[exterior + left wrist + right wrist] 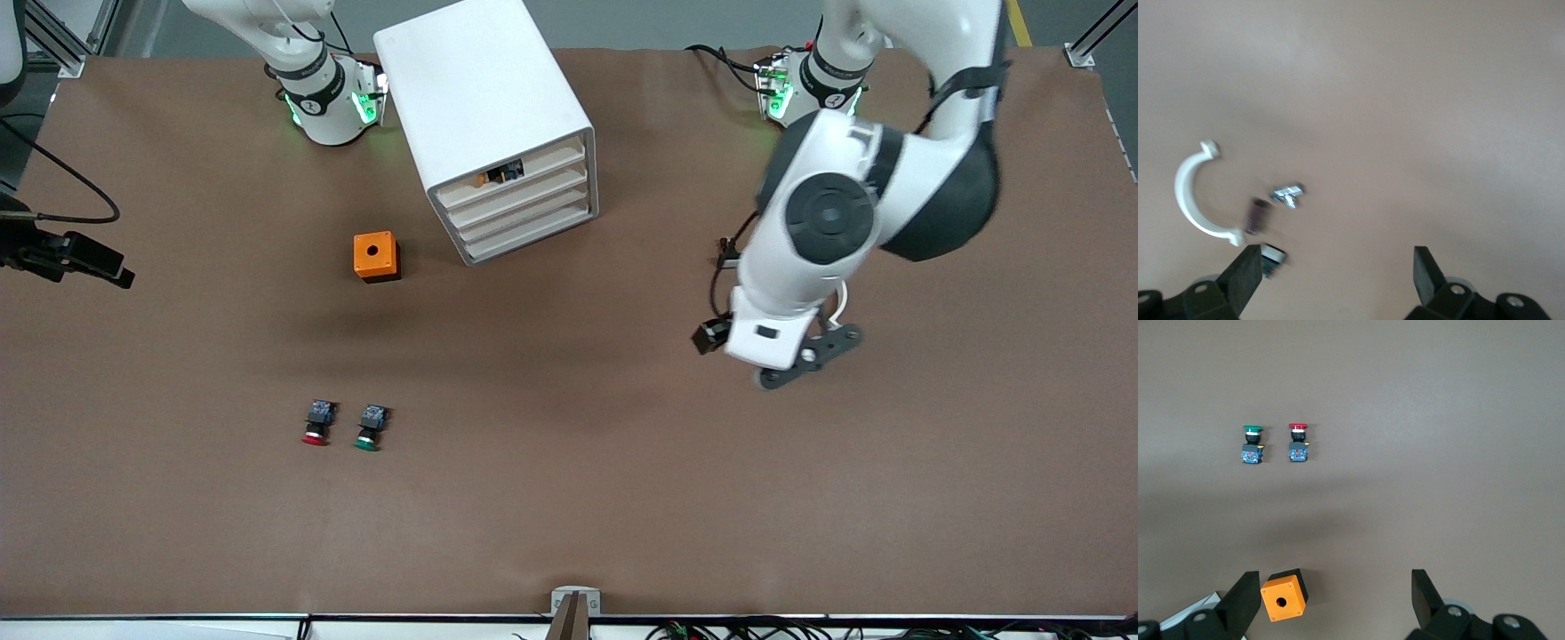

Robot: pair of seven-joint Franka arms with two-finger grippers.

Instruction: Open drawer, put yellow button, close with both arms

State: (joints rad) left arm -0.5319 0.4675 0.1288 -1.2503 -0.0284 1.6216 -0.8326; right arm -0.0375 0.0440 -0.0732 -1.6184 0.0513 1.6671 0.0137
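The white cabinet (484, 107) stands between the two arm bases. Its uppermost drawer (542, 163) sits level with the three lower ones. The yellow button (494, 175) lies inside it and shows through the slot front. My left gripper (1337, 275) is open and empty, up over the table toward the left arm's end; its hand (772, 342) hides the fingers in the front view. My right gripper (1333, 600) is open and empty, high over the orange box (1283, 595); it is at the left edge of the front view.
An orange box with a round hole (375, 256) stands beside the cabinet, nearer the camera. A red-capped button (316, 424) and a green-capped button (371, 428) lie nearer still. A white clip (1193, 193) and small parts (1286, 195) lie under the left gripper.
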